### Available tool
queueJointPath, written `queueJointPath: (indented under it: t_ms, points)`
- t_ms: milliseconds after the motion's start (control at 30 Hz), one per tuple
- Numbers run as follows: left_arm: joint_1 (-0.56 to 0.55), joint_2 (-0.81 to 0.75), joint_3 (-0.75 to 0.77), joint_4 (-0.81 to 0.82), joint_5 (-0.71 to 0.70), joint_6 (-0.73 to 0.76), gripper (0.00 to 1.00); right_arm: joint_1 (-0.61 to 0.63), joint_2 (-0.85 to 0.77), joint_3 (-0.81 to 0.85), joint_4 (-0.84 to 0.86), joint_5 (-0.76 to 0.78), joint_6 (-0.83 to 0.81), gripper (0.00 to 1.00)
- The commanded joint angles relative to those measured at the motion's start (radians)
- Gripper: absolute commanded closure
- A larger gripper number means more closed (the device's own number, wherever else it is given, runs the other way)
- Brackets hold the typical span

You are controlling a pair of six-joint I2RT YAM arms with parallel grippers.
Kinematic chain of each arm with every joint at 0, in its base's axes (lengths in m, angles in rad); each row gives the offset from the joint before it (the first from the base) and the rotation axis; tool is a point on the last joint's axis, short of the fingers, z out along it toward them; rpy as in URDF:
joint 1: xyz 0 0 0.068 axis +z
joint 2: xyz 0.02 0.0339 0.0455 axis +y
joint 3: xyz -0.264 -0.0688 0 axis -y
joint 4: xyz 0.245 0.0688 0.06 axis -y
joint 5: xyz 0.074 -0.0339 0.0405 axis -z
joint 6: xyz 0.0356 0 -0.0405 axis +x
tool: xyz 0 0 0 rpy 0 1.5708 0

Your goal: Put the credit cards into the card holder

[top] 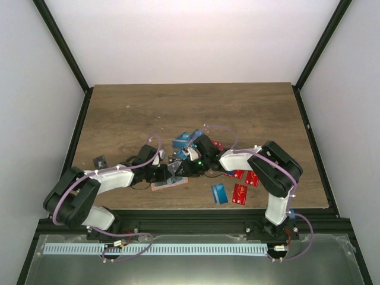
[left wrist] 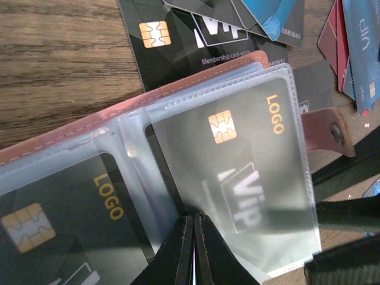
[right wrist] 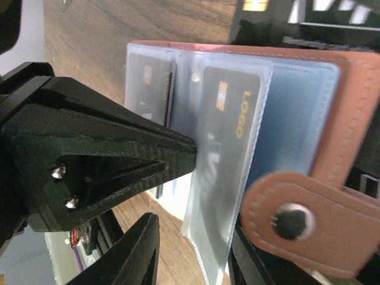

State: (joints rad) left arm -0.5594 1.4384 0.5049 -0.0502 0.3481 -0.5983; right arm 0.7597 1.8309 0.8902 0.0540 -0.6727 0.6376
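Your left gripper (left wrist: 192, 228) is closed tight, its two fingers pressed together at the inner side edge of a clear sleeve (left wrist: 279, 225) of the card holder (left wrist: 196, 80). Your right gripper (right wrist: 193, 237) is partly open, with the bottom edge of the same fan of sleeves hanging between its fingers. One finger (right wrist: 139, 255) stands clear of the plastic. The other is just beside it, and whether it touches cannot be told.

The card holder lies open on the bench (top: 148, 107) between the two arms, near the front edge. Its tan leather cover is underneath and its clear sleeves are fanned upward. Its strap (left wrist: 326, 133), with a round snap, sticks out to one side.

Two sleeves already carry black cards with gold "LOGO" lettering and a gold chip. One (left wrist: 237, 148) is in the sleeve by your left gripper, and the other (left wrist: 59, 225) is in the sleeve beside it.

The loose credit cards (left wrist: 261, 15) lie in an overlapping heap just past the holder: black, blue and red. Another blue card (top: 219, 193) and a red card (top: 239, 193) lie side by side near the right arm's base. A lone black card (top: 100, 161) lies well apart, beside the left arm.
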Motion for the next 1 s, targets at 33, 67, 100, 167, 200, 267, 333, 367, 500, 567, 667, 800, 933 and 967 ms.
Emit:
queueJointPath:
  t_ms: [33, 67, 100, 167, 200, 267, 333, 367, 500, 567, 667, 800, 933, 967]
  points:
    - [-0.003, -0.069, 0.028, -0.120, -0.093, 0.021, 0.94, 0.026, 0.008, 0.069, 0.033, -0.072, 0.001, 0.66]
    - [-0.003, -0.092, 0.035, -0.147, -0.109, 0.023, 0.93, 0.031, 0.010, 0.076, 0.032, -0.073, 0.001, 0.67]
    - [-0.002, -0.116, 0.040, -0.179, -0.124, 0.023, 0.93, 0.035, 0.011, 0.083, 0.030, -0.074, 0.002, 0.67]
    - [-0.003, -0.164, 0.048, -0.222, -0.146, 0.020, 0.91, 0.044, 0.020, 0.100, 0.028, -0.079, 0.005, 0.66]
    - [-0.003, -0.187, 0.050, -0.242, -0.157, 0.017, 0.89, 0.049, 0.025, 0.108, 0.027, -0.081, 0.007, 0.66]
    - [-0.004, -0.245, 0.052, -0.275, -0.175, 0.010, 0.85, 0.059, 0.037, 0.132, 0.025, -0.082, 0.009, 0.66]
    - [-0.003, -0.289, 0.057, -0.312, -0.191, 0.004, 0.82, 0.074, 0.053, 0.156, 0.018, -0.081, 0.011, 0.66]
    - [-0.004, -0.311, 0.060, -0.329, -0.201, 0.002, 0.80, 0.081, 0.063, 0.169, 0.013, -0.078, 0.011, 0.66]
    - [-0.003, -0.401, 0.058, -0.387, -0.237, -0.017, 0.76, 0.112, 0.109, 0.229, -0.006, -0.069, 0.014, 0.66]
    - [-0.001, -0.445, 0.046, -0.394, -0.245, -0.042, 0.75, 0.126, 0.139, 0.262, -0.016, -0.068, 0.017, 0.66]
    - [-0.002, -0.519, 0.018, -0.393, -0.274, -0.077, 0.74, 0.145, 0.174, 0.301, -0.016, -0.077, 0.023, 0.66]
    - [-0.002, -0.594, 0.000, -0.404, -0.296, -0.093, 0.73, 0.156, 0.163, 0.319, -0.005, -0.109, 0.024, 0.64]
    - [-0.002, -0.615, -0.002, -0.376, -0.260, -0.080, 0.73, 0.156, 0.072, 0.294, -0.070, -0.048, -0.014, 0.63]
    - [-0.002, -0.611, -0.002, -0.362, -0.240, -0.072, 0.73, 0.156, 0.040, 0.282, -0.096, -0.015, -0.025, 0.62]
